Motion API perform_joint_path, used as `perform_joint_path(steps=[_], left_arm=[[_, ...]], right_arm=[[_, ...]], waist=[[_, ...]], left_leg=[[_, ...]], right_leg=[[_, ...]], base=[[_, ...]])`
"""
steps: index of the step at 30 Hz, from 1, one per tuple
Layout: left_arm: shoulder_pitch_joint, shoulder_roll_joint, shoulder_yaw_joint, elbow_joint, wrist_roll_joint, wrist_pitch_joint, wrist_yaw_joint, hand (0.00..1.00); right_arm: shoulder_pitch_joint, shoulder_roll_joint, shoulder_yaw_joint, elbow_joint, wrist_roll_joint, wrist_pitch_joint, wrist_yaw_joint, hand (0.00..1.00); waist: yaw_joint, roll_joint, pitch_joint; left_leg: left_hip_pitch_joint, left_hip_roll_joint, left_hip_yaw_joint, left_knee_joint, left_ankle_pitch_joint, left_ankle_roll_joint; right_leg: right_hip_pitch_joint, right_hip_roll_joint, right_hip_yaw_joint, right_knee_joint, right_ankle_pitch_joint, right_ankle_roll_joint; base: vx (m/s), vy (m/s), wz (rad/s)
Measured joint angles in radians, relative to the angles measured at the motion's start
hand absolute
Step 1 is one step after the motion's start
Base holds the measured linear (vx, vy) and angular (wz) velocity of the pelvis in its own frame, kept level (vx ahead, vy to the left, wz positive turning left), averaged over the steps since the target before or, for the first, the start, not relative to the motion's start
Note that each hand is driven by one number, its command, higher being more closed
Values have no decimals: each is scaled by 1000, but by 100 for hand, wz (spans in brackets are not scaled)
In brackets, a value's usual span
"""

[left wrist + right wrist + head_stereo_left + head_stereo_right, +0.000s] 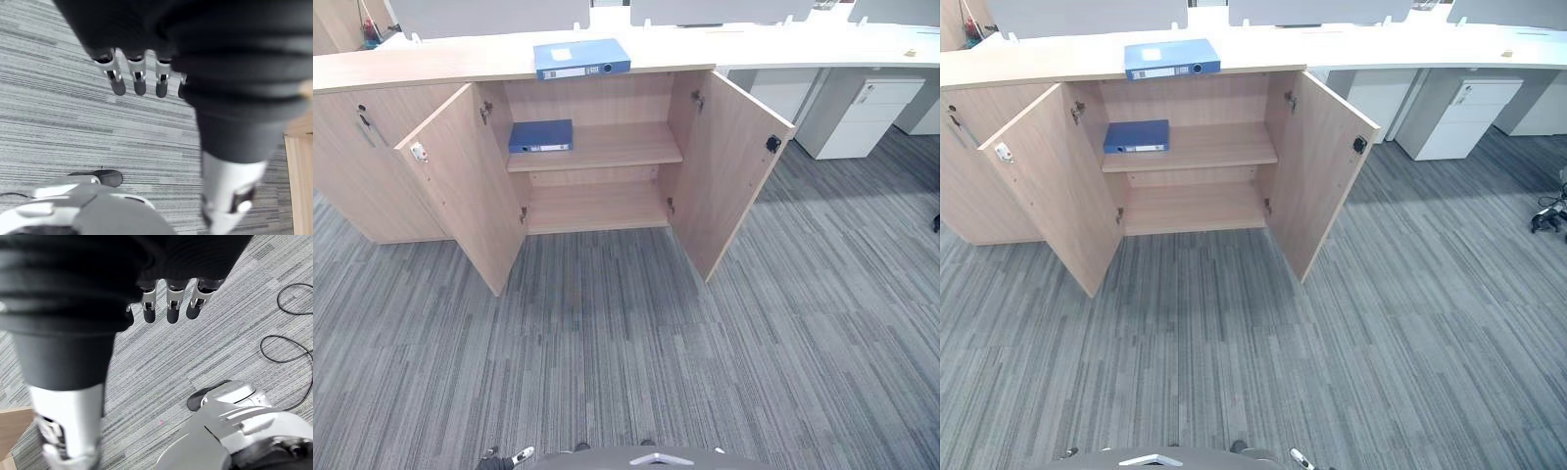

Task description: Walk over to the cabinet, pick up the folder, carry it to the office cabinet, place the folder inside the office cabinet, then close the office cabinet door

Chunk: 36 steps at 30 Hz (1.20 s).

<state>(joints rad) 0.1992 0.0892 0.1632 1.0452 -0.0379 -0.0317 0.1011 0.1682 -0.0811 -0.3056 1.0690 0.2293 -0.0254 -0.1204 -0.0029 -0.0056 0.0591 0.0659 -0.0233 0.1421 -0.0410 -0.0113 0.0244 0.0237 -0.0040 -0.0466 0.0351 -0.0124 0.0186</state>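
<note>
A blue folder (pixel 581 58) lies flat on the wooden counter above the office cabinet (pixel 597 208). A second blue folder (pixel 540 136) lies flat at the left of the cabinet's upper shelf. Both cabinet doors stand wide open, the left door (pixel 460 186) and the right door (pixel 729 166) swung out toward me. The cabinet is some way ahead across the carpet. My left hand (pixel 139 81) hangs over the carpet with relaxed fingers, holding nothing. My right hand (pixel 174 303) hangs the same way, with nothing in it.
A closed wooden cabinet (pixel 352 166) adjoins the open one on the left. A white drawer pedestal (pixel 862 117) stands under white desks at the back right. Grey striped carpet (pixel 626 352) stretches between me and the cabinet.
</note>
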Motion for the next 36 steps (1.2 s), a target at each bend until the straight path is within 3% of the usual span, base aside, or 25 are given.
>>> perform_joint_path(steps=[6, 20, 30, 33, 36], left_arm=[[-41, 1, 11, 8, 1, -11, 0, 0], [-55, -1, 5, 28, 1, -13, -1, 0], [-63, 12, -13, 29, 1, -13, -2, 0], [-70, 19, -14, 27, 1, -13, -2, 0], [-91, 29, -18, 27, 1, -12, -2, 0]], right_arm=[[-58, 23, -34, 9, -2, 0, -2, 0], [-88, 31, -56, 9, -40, 0, -1, 0], [-97, 32, -53, 9, -41, 4, 0, 0], [-118, 33, -53, 8, -41, 5, 0, 0], [-137, 41, -58, 5, -40, 3, 1, 0]], waist=[[-6, -8, 41], [-6, -3, 45], [-2, -15, 53], [3, -17, 56], [4, -26, 88]], left_leg=[[48, -3, -4, -35, 7, -6], [56, -3, 2, -44, 4, -13], [33, -3, 35, -44, -22, -11], [10, -5, 58, -37, -42, -5], [10, -12, 65, 36, -98, 1]], right_leg=[[45, 0, -21, -32, -1, 4], [60, -2, -22, -47, -7, 13], [35, -3, -13, -62, -9, 22], [-30, -6, 10, 16, -49, 24], [-87, -29, 5, 199, -133, 62]], base=[[93, 7, 6], [-40, -12, 0], [25, -9, -10], [149, 29, -21], [182, 40, -4]])
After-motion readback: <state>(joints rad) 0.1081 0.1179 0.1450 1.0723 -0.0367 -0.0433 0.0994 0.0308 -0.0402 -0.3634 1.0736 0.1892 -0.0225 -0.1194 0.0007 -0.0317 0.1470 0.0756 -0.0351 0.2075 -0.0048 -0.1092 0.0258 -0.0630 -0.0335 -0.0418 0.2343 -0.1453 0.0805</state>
